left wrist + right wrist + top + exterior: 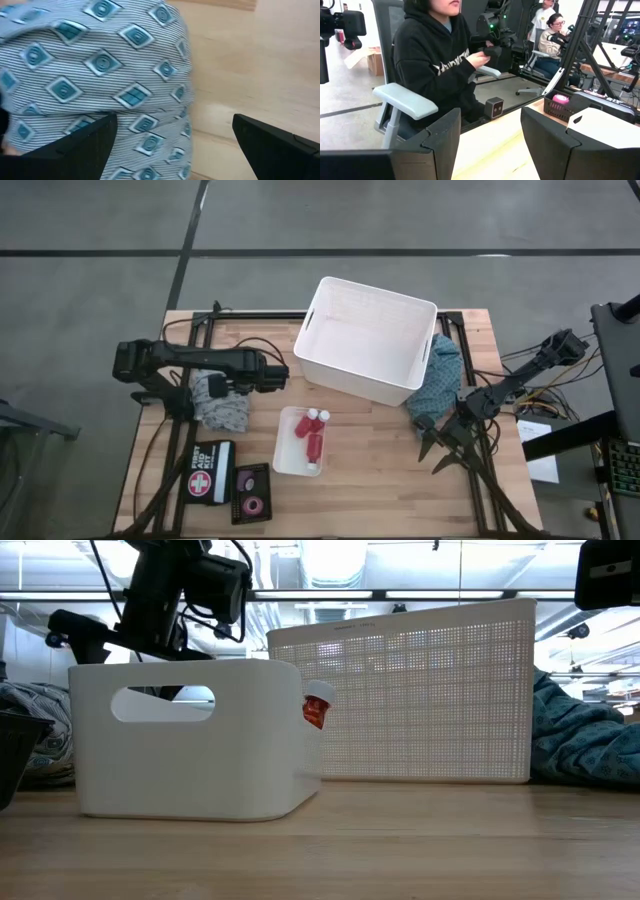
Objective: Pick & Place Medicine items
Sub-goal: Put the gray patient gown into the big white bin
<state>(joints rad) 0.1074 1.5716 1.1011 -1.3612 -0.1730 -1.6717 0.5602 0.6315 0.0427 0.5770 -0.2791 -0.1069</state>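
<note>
Both grippers empty; red bottles in the small white tray.

My left gripper hangs fully open over a patterned cloth, holding nothing, with bare wood just beyond its fingertips. The red bottles lie in the small white tray, near and ahead. My right gripper is half open and empty near the table's right edge, just beside the teal cloth against the big white basket.

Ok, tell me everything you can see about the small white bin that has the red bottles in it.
The small white bin looks like smooth plastic, rectangular with rounded corners and an oval handle slot showing in the low view. It stands upright on the wooden table, in front of the big white basket, apart from it. Red bottles with white caps lie inside. No hand touches it.
</note>
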